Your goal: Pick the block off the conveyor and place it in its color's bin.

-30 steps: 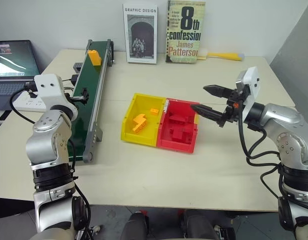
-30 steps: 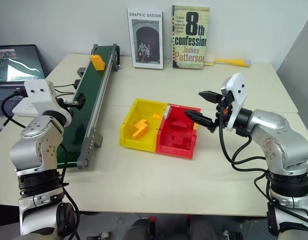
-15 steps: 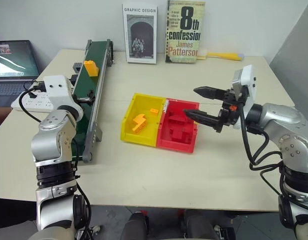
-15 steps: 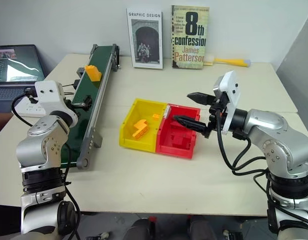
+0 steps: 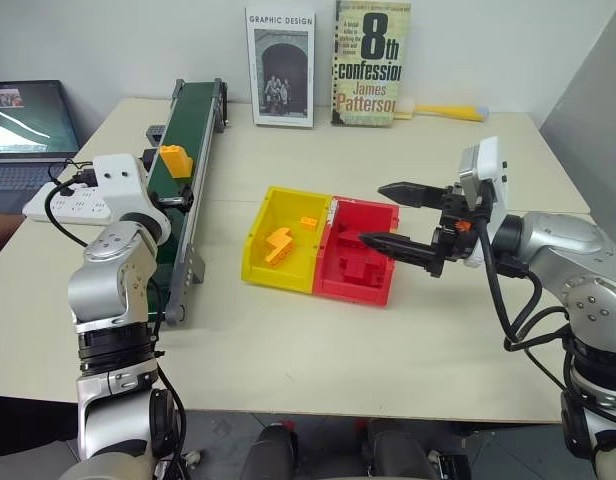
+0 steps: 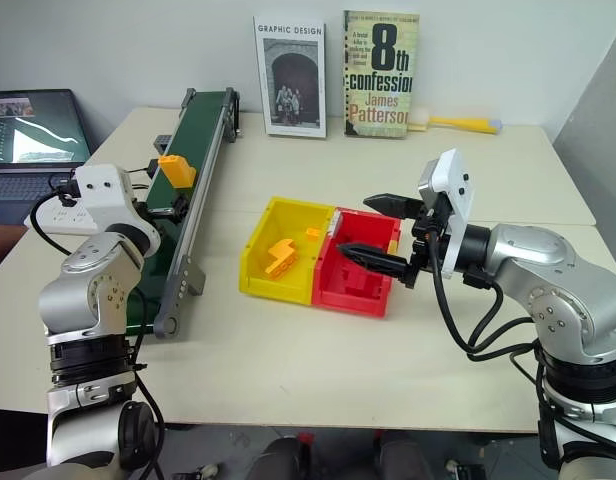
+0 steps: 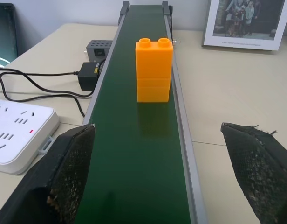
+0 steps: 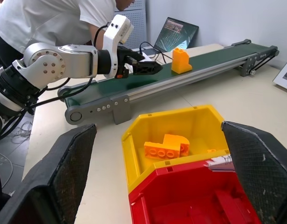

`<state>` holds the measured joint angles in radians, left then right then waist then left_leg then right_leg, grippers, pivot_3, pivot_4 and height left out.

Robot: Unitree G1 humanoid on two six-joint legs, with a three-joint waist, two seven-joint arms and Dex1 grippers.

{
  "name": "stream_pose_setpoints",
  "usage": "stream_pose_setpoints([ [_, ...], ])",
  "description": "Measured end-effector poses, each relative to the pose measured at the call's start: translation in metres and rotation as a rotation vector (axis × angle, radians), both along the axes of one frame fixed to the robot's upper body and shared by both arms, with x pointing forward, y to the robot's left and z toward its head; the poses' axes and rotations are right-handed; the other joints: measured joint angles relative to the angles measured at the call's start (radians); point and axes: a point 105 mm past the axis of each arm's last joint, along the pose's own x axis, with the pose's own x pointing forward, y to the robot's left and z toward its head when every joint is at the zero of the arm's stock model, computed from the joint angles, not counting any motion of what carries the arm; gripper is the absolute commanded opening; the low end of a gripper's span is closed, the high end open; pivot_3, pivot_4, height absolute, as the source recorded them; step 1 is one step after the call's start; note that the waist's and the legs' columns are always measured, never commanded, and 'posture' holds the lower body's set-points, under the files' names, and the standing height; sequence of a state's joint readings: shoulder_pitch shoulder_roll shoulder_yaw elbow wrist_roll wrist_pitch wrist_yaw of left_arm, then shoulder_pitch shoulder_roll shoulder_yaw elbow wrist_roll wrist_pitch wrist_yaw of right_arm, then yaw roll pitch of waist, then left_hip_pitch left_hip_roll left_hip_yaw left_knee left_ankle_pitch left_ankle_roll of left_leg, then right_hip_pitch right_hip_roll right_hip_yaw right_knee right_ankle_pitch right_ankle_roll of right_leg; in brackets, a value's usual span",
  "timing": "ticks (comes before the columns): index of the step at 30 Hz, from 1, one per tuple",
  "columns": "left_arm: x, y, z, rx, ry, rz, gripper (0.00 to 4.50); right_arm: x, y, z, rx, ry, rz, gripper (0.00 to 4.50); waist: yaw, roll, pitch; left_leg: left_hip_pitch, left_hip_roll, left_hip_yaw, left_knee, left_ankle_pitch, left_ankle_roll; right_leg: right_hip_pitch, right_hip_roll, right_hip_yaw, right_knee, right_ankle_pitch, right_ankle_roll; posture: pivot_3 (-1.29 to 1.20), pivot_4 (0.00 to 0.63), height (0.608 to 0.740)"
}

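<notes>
The robot's left arm hides the near end of the conveyor (image 5: pixel 193 170). The laptop (image 5: pixel 23 120) at far left is cut off by the edge.

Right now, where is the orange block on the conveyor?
The orange block stands upright on the green conveyor, on the robot's left side of the table, just ahead of the open left gripper and not yet between its fingers.

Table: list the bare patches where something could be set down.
Free: the table strip in front of the yellow bin and red bin; also between the conveyor and the bins. Crowded: behind the conveyor by the power strip.
</notes>
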<state>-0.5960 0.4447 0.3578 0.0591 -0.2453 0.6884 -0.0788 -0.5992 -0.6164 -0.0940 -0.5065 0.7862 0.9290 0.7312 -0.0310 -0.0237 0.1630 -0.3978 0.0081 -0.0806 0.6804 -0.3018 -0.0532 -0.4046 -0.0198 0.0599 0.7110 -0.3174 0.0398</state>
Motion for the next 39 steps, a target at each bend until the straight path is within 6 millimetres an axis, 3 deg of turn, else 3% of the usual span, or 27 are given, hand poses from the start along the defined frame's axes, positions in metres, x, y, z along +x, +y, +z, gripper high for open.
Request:
stream_pose_setpoints([
  [11,0.003,0.000,-0.004,-0.027,0.009,0.018,4.49,-0.002,0.000,0.001,0.006,0.008,0.010,4.50,0.000,0.000,0.000,0.000,0.000,0.000,0.000,0.000,0.000,0.000,0.000,0.000,0.000,0.000,0.000,0.00,0.150,0.740],
  [27,-0.003,0.005,-0.008,-0.147,0.029,0.077,1.61,0.001,-0.001,0.003,0.008,0.001,-0.012,4.50,0.000,0.000,0.000,0.000,0.000,0.000,0.000,0.000,0.000,0.000,0.000,0.000,0.000,0.000,0.000,0.00,0.150,0.740],
  [36,-0.006,0.004,-0.003,-0.128,0.029,0.069,1.60,0.002,-0.001,0.006,0.009,-0.009,-0.016,4.50,0.000,0.000,0.000,0.000,0.000,0.000,0.000,0.000,0.000,0.000,0.000,0.000,0.000,0.000,0.000,0.00,0.150,0.740],
  [39,0.003,-0.020,0.020,-0.061,0.005,-0.082,1.60,0.004,-0.004,0.006,-0.011,-0.015,-0.038,4.50,0.003,0.000,0.000,-0.001,-0.001,-0.001,0.000,0.000,-0.001,0.000,0.001,-0.002,0.000,0.000,0.000,0.00,0.150,0.740],
])
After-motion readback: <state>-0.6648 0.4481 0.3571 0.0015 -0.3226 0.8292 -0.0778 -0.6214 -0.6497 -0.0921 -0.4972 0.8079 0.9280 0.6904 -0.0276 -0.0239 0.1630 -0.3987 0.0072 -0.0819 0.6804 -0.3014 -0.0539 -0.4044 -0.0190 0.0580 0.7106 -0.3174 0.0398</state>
